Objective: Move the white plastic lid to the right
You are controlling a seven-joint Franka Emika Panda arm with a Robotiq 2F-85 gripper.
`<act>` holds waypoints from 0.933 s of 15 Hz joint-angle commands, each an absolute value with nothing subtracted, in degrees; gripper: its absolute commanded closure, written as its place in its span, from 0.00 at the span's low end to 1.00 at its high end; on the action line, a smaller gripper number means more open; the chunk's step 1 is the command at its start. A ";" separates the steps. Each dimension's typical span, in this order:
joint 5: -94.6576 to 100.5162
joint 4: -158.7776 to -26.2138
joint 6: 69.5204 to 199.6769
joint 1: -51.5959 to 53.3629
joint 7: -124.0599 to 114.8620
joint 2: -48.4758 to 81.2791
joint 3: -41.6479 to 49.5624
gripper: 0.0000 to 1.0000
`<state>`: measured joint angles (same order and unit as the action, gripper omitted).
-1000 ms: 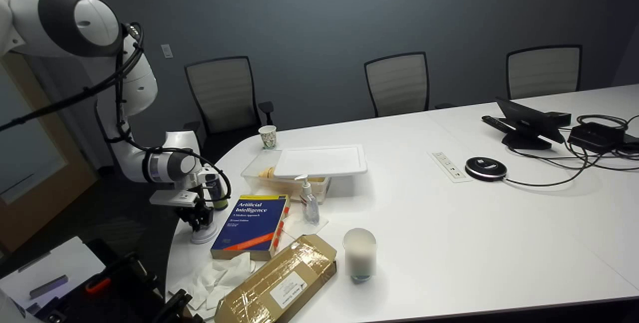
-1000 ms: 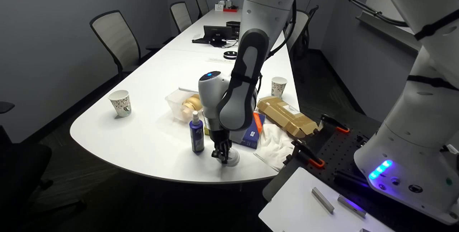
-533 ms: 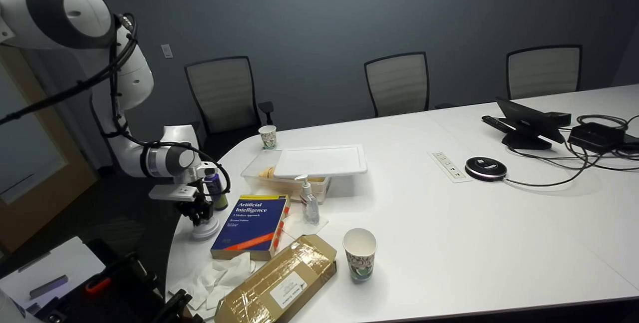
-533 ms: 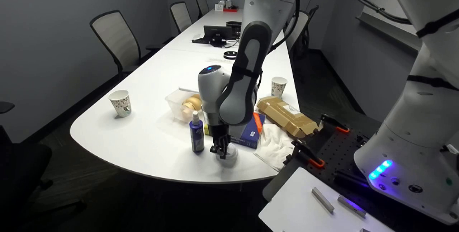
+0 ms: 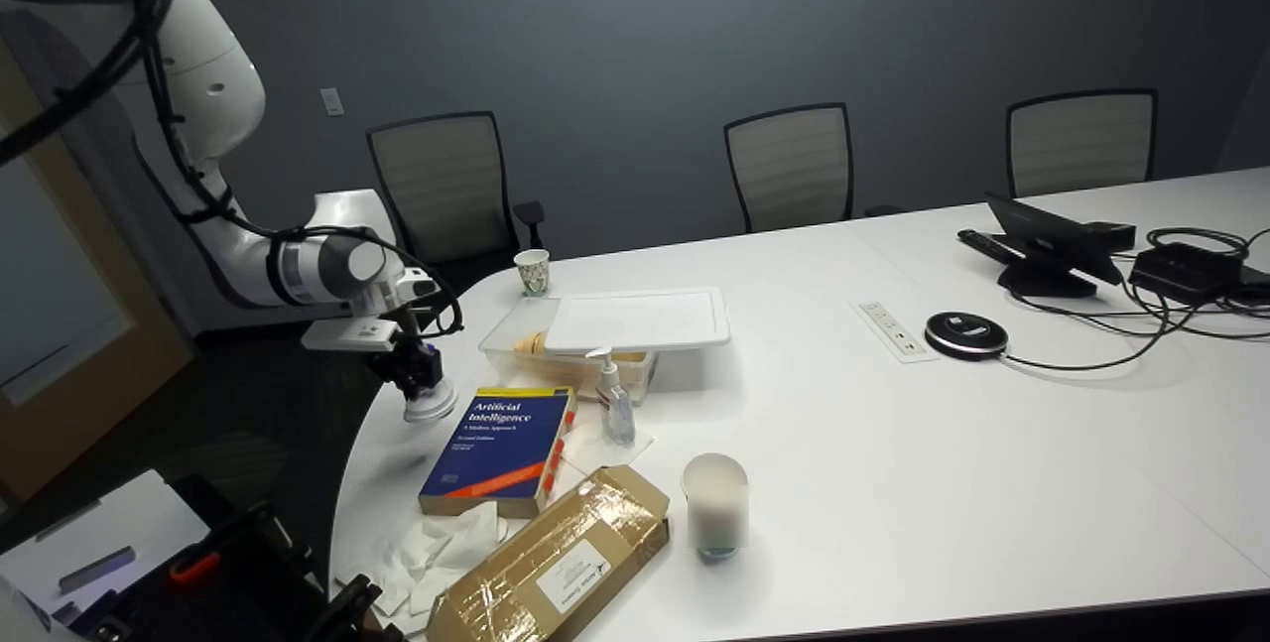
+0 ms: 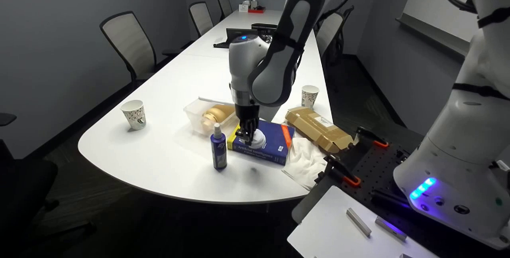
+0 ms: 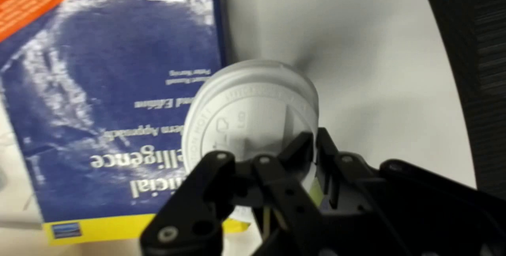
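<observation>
The coming move is governed by an offset: the white plastic lid (image 7: 247, 115) is held by its edge alone, and in the wrist view nearly all of the disc is seen to one side of the gripper (image 7: 315, 139), the side toward the blue book (image 7: 130, 86). No long axis is offered for alignment, since the lid is round. Its rim is pinched between the jaws, which are clamped on it, one inside the rim and one outside. In both exterior views the lid is seen just below the gripper, apparently a little tilted, and a shadow (image 6: 254, 169) is thrown on the surface (image 5: 873, 463) beneath, so the lid is judged to be held in the air. This round piece is taken to be the one meant, though a rectangular cover (image 5: 638, 319) is also seen over the clear container (image 6: 193, 114). Whose right is meant is not stated; in an exterior view the book (image 5: 506, 444) is found to the right of the lid, so if that way is taken, the book must be passed over, and the overhanging part of the lid, being unsupported, could be caught on it.
</observation>
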<state>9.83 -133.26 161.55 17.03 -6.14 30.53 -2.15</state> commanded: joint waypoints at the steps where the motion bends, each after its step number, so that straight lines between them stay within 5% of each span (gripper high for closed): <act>1: 11.55 -136.21 160.35 15.69 -6.45 23.92 2.58 0.98; 14: 9.79 -126.18 156.07 -3.83 4.02 23.80 7.10 0.98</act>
